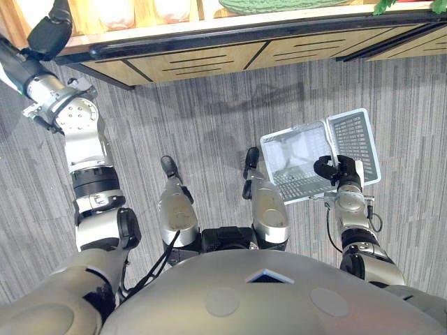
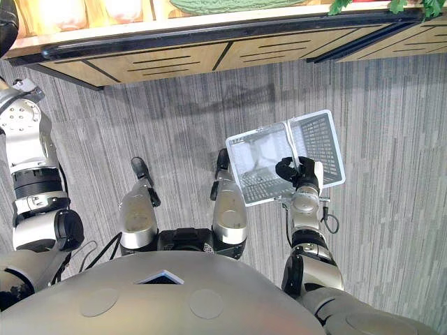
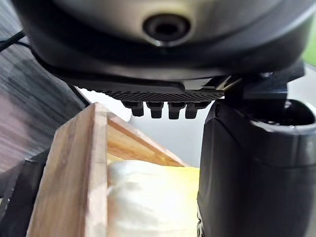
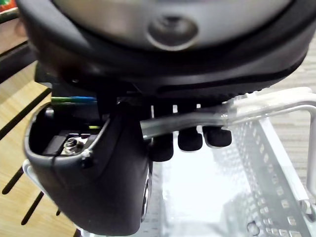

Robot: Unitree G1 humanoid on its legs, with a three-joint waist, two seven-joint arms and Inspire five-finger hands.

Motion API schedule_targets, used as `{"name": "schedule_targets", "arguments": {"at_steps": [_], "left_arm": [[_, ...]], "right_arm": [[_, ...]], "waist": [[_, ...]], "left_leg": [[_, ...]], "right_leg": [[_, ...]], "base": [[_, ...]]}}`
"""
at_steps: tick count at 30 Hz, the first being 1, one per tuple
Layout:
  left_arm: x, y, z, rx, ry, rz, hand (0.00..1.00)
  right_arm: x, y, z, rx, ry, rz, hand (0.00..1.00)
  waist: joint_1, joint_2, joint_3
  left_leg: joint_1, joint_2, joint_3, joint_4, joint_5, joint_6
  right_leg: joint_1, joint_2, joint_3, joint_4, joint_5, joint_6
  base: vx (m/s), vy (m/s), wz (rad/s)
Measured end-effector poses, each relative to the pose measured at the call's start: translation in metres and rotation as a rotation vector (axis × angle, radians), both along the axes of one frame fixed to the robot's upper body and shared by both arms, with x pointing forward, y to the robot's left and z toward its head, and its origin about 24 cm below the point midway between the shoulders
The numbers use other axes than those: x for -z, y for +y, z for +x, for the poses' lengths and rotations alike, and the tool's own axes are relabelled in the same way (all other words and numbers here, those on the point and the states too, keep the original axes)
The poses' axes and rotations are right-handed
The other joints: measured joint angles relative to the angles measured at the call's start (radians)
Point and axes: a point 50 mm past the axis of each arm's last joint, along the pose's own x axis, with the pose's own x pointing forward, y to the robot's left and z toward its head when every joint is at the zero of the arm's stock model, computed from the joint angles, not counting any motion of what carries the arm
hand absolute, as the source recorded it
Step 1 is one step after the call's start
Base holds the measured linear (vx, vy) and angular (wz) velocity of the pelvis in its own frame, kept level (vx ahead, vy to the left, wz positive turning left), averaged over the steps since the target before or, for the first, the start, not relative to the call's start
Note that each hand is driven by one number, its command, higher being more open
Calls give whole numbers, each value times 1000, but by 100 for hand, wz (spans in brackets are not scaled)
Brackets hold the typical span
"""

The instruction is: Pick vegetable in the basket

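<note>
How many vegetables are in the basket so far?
0. The basket, hanging by its handle from the right hand, looks empty; the hand hides part of its floor.

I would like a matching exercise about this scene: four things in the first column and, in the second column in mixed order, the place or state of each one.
Column one
1. white perforated basket with a clear handle
2. dark right hand
3. dark left hand
4. long green vegetable

Column two
a. raised to the wooden crate on the robot's left
b. lies on top of the wooden shelf
c. hangs above the grey floor
d. curled round the handle

Pairs: 1-c, 2-d, 3-a, 4-b
</note>
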Motion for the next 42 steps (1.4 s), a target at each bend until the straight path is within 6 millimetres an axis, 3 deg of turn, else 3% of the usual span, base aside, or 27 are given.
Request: {"name": "schedule_targets", "arguments": {"at_steps": [19, 32, 33, 42], "left_arm": [[-3, -15, 14, 55, 26, 43, 100], [-26, 5, 31, -30, 8, -3, 100], [-28, 7, 31, -38, 0, -12, 0], [-34, 17, 35, -86, 38, -6, 0]], "right_arm": [[0, 3, 2, -20, 1, -2, 0], [-2, 4, 6, -21, -12, -4, 0], [-3, 5, 8, -25, -17, -5, 0], [-4, 8, 12, -40, -22, -8, 0]], "waist": [[-10, -17, 10], [0, -37, 44], [-1, -40, 50], [-4, -46, 53]], "left_leg": [[10, -1, 23, -1, -2, -1], [-20, 0, 25, 12, -2, 0], [-20, 0, 25, 14, -2, 0], [-22, 0, 31, 15, -2, 0]], "right_leg": [[-6, 1, 22, 1, 0, 0], [-35, 1, 29, 4, 7, -3], [-36, 1, 31, 4, 8, -2], [-43, 1, 39, 4, 10, -1]], "base": [[2, 3, -2], [0, 0, 0], [0, 0, 0], [1, 2, -1]]}}
